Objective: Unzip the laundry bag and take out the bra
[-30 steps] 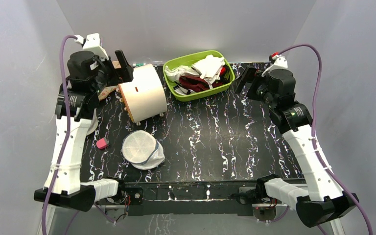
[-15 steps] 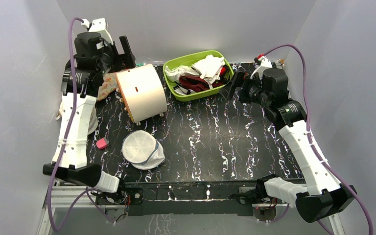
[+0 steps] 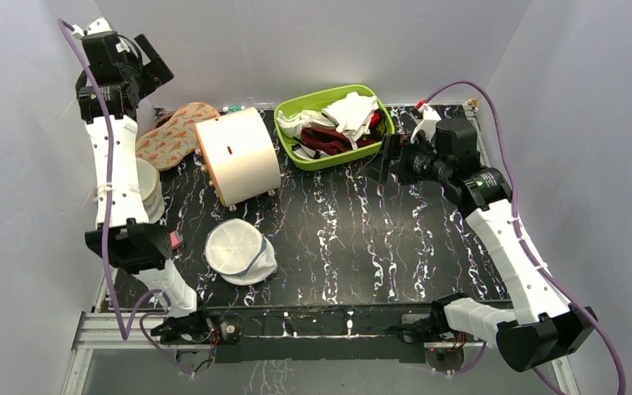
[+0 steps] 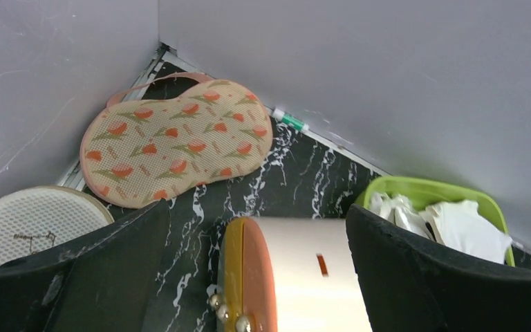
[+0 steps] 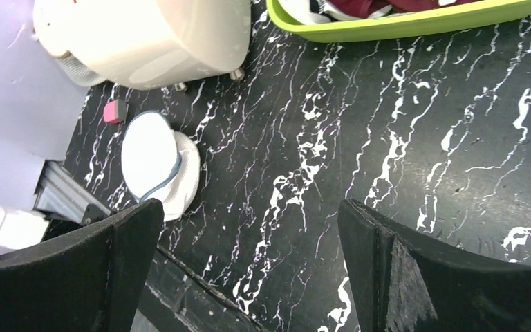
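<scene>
Laundry bag lies far left, white cylinder just beside it.

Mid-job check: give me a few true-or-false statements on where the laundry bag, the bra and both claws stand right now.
1. The laundry bag lies flat in the far left corner of the table. True.
2. The left claw grips it. False: it hangs open above, apart from it.
3. The bra lies out in the open. False: no bra is in view.
4. The right claw is open and empty. True.
5. The green basket is empty. False: cloths fill it.
</scene>
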You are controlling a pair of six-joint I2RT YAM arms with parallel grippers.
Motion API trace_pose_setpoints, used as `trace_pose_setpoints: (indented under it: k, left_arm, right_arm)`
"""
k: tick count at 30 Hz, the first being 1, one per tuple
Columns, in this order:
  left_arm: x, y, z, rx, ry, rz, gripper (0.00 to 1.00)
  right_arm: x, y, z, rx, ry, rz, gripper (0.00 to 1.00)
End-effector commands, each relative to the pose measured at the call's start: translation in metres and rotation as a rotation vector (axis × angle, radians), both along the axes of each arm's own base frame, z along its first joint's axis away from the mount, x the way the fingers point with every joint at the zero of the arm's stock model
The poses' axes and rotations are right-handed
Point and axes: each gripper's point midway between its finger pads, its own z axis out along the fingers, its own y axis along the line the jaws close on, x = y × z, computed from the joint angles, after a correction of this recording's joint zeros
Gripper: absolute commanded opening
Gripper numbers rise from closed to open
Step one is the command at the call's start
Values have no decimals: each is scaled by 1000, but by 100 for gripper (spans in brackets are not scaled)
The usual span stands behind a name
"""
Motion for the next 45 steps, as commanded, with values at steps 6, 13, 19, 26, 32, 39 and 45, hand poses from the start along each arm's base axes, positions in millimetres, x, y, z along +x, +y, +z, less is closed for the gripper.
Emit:
trace_pose_setpoints:
  k: [6,13,19,26,32,39,45]
  left_arm:
    - [73,46,-104,-83,165,21,95]
    - [101,75,-178,11,266,66,93]
    - [126,85,-236,43,334,49,88]
    - [146,85,-292,27,367,23,88]
    - [145,79,-327,-5,415,2,83]
    - [148,73,-334,-41,421,-11,39]
    - [154,71,-288,-52,339,-9,1]
  right_arm:
    - [-6,9,20,34,-87,73,98]
    - [-5,10,19,39,-77,76,98]
    - [-5,13,12,49,-49,78,98]
    - [-3,16,10,64,-22,80,98]
    - [-3,18,14,91,-12,76,98]
    - [-8,20,20,128,-2,68,98]
    - [-13,19,26,145,-10,63,98]
